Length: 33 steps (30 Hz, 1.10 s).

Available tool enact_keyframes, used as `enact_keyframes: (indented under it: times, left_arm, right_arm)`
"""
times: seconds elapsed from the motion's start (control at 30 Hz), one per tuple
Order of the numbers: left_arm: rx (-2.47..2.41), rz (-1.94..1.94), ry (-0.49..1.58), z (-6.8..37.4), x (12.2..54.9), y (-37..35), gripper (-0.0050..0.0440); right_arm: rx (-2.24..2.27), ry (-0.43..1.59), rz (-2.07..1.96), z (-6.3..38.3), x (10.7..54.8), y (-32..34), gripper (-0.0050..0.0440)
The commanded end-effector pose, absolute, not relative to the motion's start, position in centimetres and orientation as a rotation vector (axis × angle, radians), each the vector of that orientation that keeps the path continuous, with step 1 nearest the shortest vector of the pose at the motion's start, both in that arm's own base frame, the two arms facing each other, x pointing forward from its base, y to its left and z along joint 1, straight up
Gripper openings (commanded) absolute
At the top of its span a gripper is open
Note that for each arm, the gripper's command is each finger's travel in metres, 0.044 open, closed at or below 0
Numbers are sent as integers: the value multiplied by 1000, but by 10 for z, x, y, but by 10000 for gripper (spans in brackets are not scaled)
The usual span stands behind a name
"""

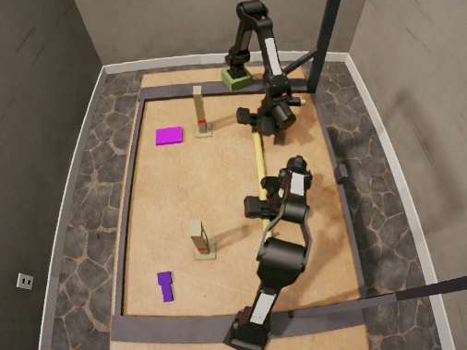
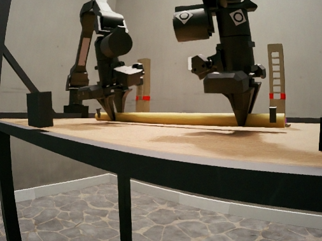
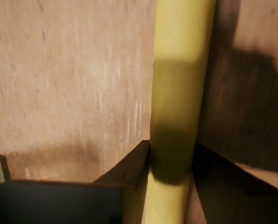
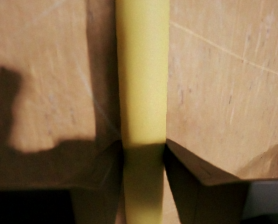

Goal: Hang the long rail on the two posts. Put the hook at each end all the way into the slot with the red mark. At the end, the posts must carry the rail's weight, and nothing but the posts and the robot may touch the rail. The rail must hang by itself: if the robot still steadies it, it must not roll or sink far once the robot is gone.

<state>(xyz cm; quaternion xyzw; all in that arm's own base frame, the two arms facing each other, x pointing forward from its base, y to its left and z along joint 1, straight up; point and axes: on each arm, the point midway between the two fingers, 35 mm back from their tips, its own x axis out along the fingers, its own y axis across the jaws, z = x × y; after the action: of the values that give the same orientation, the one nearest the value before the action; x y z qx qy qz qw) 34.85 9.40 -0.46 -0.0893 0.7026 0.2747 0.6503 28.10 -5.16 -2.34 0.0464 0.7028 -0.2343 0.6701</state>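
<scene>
The long yellow rail (image 1: pixel 259 155) (image 2: pixel 191 118) (image 3: pixel 180 45) (image 4: pixel 143 70) lies low along the table top, away from both posts. A small dark hook (image 2: pixel 272 114) shows near its right end in the exterior view, another hook (image 2: pixel 98 112) at the far left end. My left gripper (image 2: pixel 116 116) (image 3: pixel 169 148) is shut on the rail near that left end. My right gripper (image 2: pixel 245 119) (image 4: pixel 143 146) is shut on the rail toward the other end. The two tan posts (image 1: pixel 198 106) (image 1: pixel 197 231) stand upright with red marks low down. In the top view the arms hide the fingertips and part of the rail.
A magenta block (image 1: pixel 169 136) lies beside the upper post in the top view. A dark purple piece (image 1: pixel 165 286) lies below the lower post. A dark frame (image 1: pixel 185 90) borders the table, and dark beams (image 1: pixel 329 26) rise at its corner.
</scene>
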Motion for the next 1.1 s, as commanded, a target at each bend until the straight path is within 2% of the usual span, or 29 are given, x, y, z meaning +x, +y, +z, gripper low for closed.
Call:
enact_keyframes:
  times: [0.0,0.1,0.63,1.07]
  left_arm:
    - [-207,620,1567,10,352,93,-28]
    - [-207,620,1567,16,352,93,-50]
    - [-207,620,1566,64,352,92,-50]
    - [-207,620,1566,64,352,92,-50]
  right_arm:
    - [107,1559,-526,-12,285,-53,-50]
    - [107,1558,-526,-6,285,-53,-50]
    - [107,1558,-526,38,284,-53,-50]
    - [107,1558,-526,38,284,-53,-50]
